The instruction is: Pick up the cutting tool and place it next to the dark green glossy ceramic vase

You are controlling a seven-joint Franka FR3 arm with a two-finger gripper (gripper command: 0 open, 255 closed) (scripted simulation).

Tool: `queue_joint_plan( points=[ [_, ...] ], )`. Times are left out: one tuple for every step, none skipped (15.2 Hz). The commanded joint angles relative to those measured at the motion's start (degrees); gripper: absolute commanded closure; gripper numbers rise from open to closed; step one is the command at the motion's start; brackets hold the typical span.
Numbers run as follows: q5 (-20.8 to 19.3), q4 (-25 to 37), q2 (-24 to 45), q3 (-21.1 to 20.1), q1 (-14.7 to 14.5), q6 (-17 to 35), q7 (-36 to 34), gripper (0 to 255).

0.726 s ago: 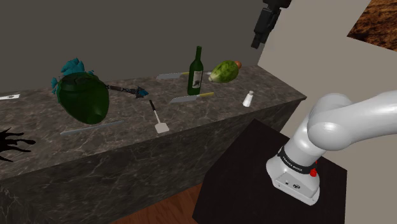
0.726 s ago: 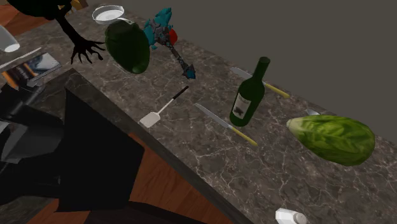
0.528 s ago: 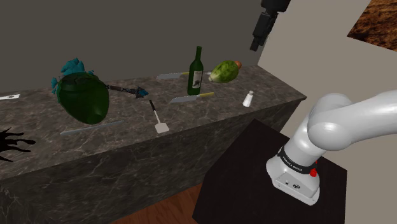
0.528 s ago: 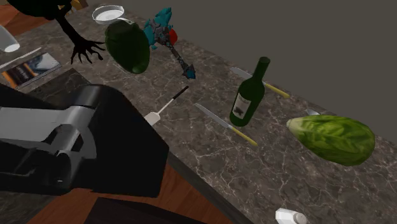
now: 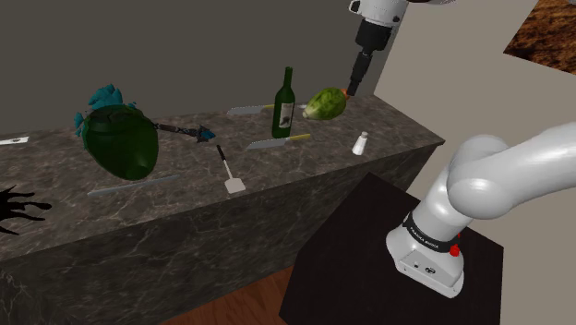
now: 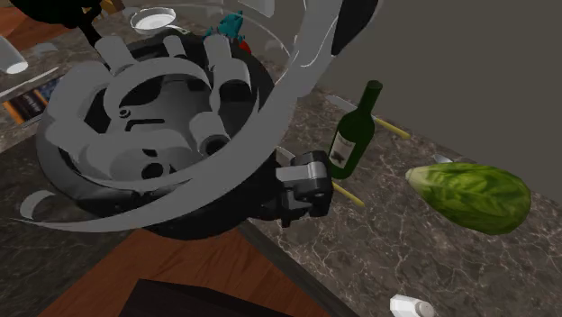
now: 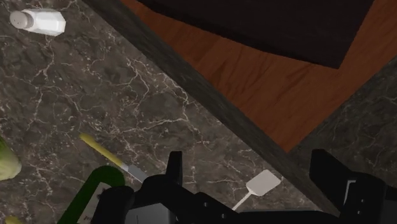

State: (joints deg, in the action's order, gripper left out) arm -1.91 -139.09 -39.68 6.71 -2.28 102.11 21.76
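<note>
Shoulder view: half a second ago the arm (image 5: 517,171) held its black hand at the top edge. Now the hand has dropped lower, and its tips hang over the far end of the desk (image 5: 314,159), close above the lettuce (image 5: 326,103) as this camera sees it. In the second exterior view the arm (image 6: 162,135) has swung in front of the lens and now covers the spatula and most of the vase, which were in the open a moment ago. I take this as the approach getting under way, with nothing yet grasped.

The knife (image 5: 277,141) has not moved. It lies flat on the desk just in front of the bottle (image 5: 284,102), its yellow handle pointing toward the shaker (image 5: 361,142). A second knife (image 5: 245,110) lies behind the bottle, so the nearer one looks the likelier target. The vase (image 5: 120,140) stands well apart, toward the shoulder view's left, with the spatula (image 5: 230,171) between it and the knife.

In the wrist view the jaws are spread wide and hold nothing. The desk is far beneath them. The knife (image 7: 105,154) lies beside one finger, close to the bottle (image 7: 86,194), and the spatula (image 7: 262,186) shows between the two. The jaws still need to centre over the blade and descend.
</note>
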Motion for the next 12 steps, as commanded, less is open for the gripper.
queue_joint_plan(
  points=[
    [-0.94, -1.52, 2.52, 2.08, -0.33, 4.37, 4.11, 0],
    [-1.26, -1.94, 3.97, 3.01, -0.59, 6.32, 5.94, 0],
    [-1.51, -2.26, 5.51, 3.92, -0.85, 8.26, 7.79, 0],
    [-1.7, -2.47, 7.15, 4.82, -1.12, 10.2, 9.66, 0],
    [-1.83, -2.59, 8.89, 5.73, -1.44, 12.12, 11.53, 0],
    [-1.87, -2.6, 10.71, 6.61, -1.75, 14.03, 13.44, 0],
    [-1.83, -2.52, 12.61, 7.5, -2.12, 15.92, 15.36, 0],
    [-1.7, -2.34, 14.59, 8.37, -2.51, 17.77, 17.32, 0],
    [-1.46, -2.06, 16.64, 9.23, -2.92, 19.59, 19.31, 0],
    [-1.1, -1.69, 18.76, 10.04, -3.32, 21.36, 21.36, 0],
    [-0.61, -1.22, 20.94, 10.83, -3.76, 23.09, 23.45, 0],
    [0.0, -0.65, 23.18, 11.6, -4.21, 24.76, 25.6, 0]
  ],
)
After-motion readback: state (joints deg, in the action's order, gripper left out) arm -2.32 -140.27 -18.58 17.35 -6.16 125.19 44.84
